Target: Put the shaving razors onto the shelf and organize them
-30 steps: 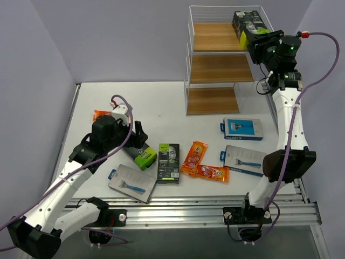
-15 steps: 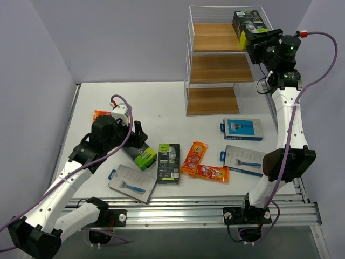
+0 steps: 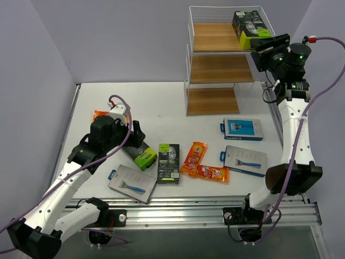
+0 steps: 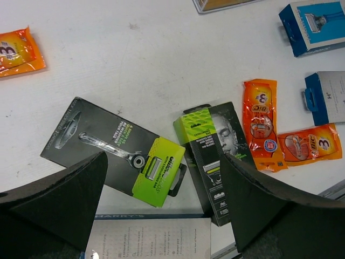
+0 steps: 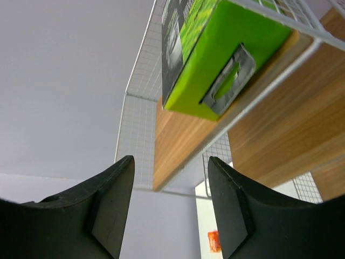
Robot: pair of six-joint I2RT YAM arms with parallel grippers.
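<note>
1. Lime-and-black razor box (image 3: 249, 26): lies on the top board of the shelf (image 3: 215, 67), at its right end, with the hang-tab end facing outward at the board's edge; judged placed, since nothing grips it
2. Right hand (image 5: 170, 172): fingers spread with nothing between them, just outside the shelf's top tier beside that box; the gap suggests a release, with room to draw clear of the wire rim
3. Left hand (image 4: 161, 162): spread wide, poised above a second black-and-lime box (image 4: 118, 151) that lies flat and askew on the table (image 3: 156, 102); the fingers stand either side of its green end, likely lined up for the next pick
4. Third black-and-lime box (image 3: 168, 162): flat on the table, just beside the second
5. Orange packets (image 3: 194, 157): two touching near the table's middle, one more (image 3: 101, 114) behind the left arm
6. Blue cards (image 3: 242, 128): two on the right, in front of the shelf; grey card (image 3: 132, 183) at the near edge; all await shelving
</note>
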